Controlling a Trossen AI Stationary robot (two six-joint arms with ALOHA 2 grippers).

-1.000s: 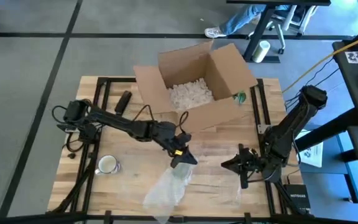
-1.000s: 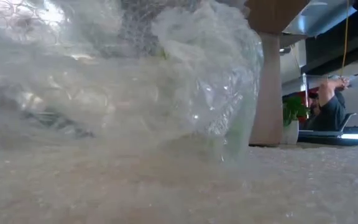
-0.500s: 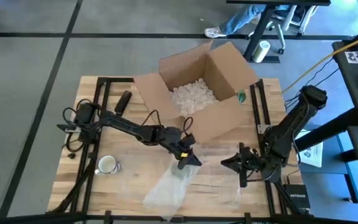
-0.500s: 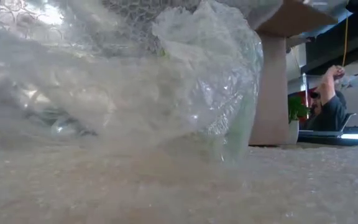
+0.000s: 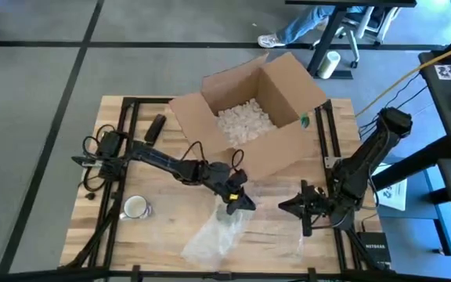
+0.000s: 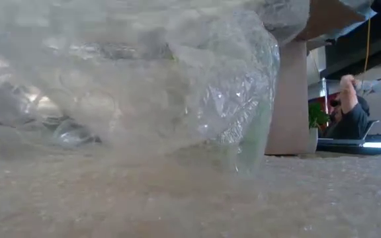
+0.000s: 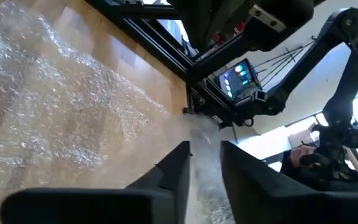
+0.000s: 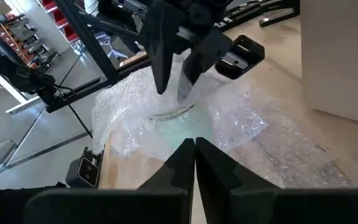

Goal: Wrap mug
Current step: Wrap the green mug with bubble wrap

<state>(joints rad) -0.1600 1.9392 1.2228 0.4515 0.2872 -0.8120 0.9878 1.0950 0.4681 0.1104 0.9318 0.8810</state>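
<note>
A sheet of clear bubble wrap (image 5: 218, 233) lies crumpled on the wooden table near the front middle, and it fills the low view (image 6: 144, 99). My left gripper (image 5: 236, 202) reaches in from the left and is partly open at the wrap's far end. The white mug (image 5: 135, 207) stands on its base at the near left, apart from the wrap. My right gripper (image 5: 290, 207) waits shut just right of the wrap, touching nothing; in its own wrist view (image 8: 195, 144) it points at the wrap. My left gripper holds its two fingers apart at a bunched bit of the bubble wrap's far end (image 8: 182, 93). The fingers come from above, slanting down toward the table's right. That bit is drawn up off the table, while the wrap's near part (image 5: 202, 247) lies on the wood.
An open cardboard box (image 5: 284, 82) with white packing peanuts (image 5: 241, 121) stands at the far middle, close behind my left arm. A dark object (image 5: 156, 128) lies at the far left. Black frame rails (image 5: 333, 141) run along the table's sides. A person (image 6: 349, 109) sits in the room beyond.
My left gripper, partly open at the wrap, has gone a little toward the table's right edge. The cardboard box has shifted slightly toward the near edge.
</note>
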